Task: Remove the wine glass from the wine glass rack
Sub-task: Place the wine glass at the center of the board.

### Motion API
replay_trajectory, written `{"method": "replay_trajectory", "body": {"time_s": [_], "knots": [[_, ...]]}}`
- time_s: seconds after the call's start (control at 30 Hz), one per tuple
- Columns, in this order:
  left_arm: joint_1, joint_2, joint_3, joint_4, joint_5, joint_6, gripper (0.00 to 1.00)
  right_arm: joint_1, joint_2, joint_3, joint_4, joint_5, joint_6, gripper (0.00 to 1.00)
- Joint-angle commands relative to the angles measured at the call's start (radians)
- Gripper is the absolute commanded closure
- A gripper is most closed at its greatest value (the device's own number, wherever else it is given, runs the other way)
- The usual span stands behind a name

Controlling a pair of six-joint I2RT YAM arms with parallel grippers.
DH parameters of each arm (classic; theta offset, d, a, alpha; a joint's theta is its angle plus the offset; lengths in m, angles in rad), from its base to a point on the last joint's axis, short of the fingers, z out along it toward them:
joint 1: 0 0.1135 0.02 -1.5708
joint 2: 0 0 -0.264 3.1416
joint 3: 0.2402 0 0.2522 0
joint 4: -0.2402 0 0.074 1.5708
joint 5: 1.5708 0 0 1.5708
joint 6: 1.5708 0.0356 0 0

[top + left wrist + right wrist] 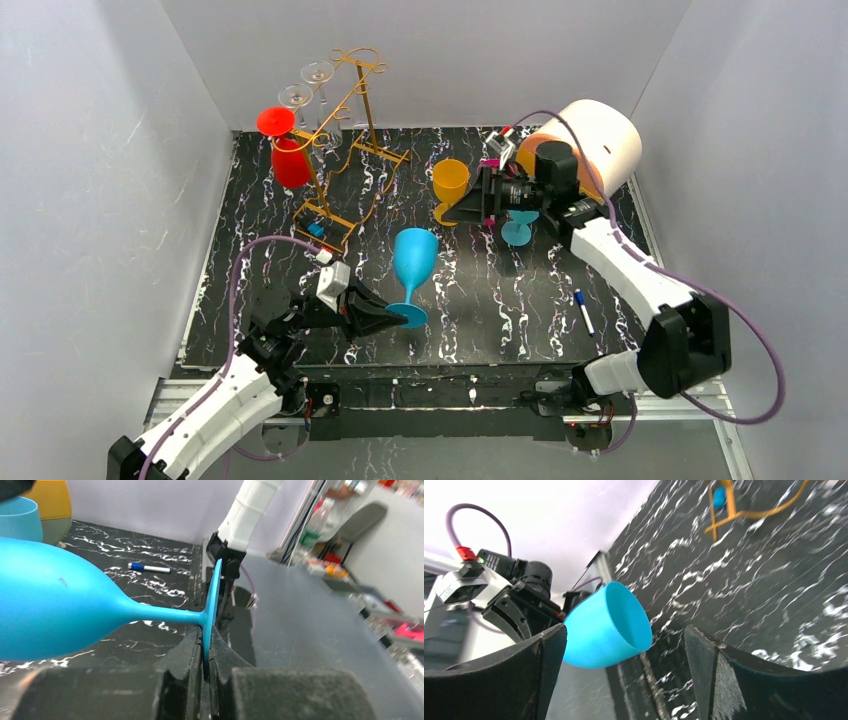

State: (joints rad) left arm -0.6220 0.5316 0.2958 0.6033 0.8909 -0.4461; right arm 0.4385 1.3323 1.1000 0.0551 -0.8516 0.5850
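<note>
Your left fingers (200, 652) are clamped flat on the foot disc of the blue wine glass (414, 258). Its stem and bowl reach out beyond the fingertips over the desk, well apart from the wine glass rack (345, 140). The glass looks light, stiff and smooth. I judge that thin edge pinch could pivot or slip, and the stem just ahead of your fingertips would be steadier. Your right fingers (472, 203) stand apart, gripping nothing.

The left arm (230, 395) reached from the table's near-left corner along the near edge, the left pincer (398, 320) clamped on the foot of the blue wine glass (414, 255). The right arm (630, 270) stretched toward the far edge, the right pincer (472, 200) spread wide and pointing left.
</note>
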Motion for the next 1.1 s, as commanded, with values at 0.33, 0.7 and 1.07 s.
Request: {"method": "replay_trajectory", "body": {"time_s": [0.33, 0.7, 1.07], "knots": [[0.000, -0.068, 0.140, -0.356, 0.123, 0.407, 1.00, 0.065, 0.105, 0.010, 0.237, -0.377, 0.175, 0.07], [0.001, -0.050, 0.152, -0.399, 0.198, 0.441, 1.00, 0.103, 0.159, 0.014, 0.322, -0.364, 0.248, 0.30], [0.000, -0.020, 0.175, -0.451, 0.170, 0.534, 1.00, 0.165, 0.133, -0.004, 0.403, -0.503, 0.269, 0.55]]}}
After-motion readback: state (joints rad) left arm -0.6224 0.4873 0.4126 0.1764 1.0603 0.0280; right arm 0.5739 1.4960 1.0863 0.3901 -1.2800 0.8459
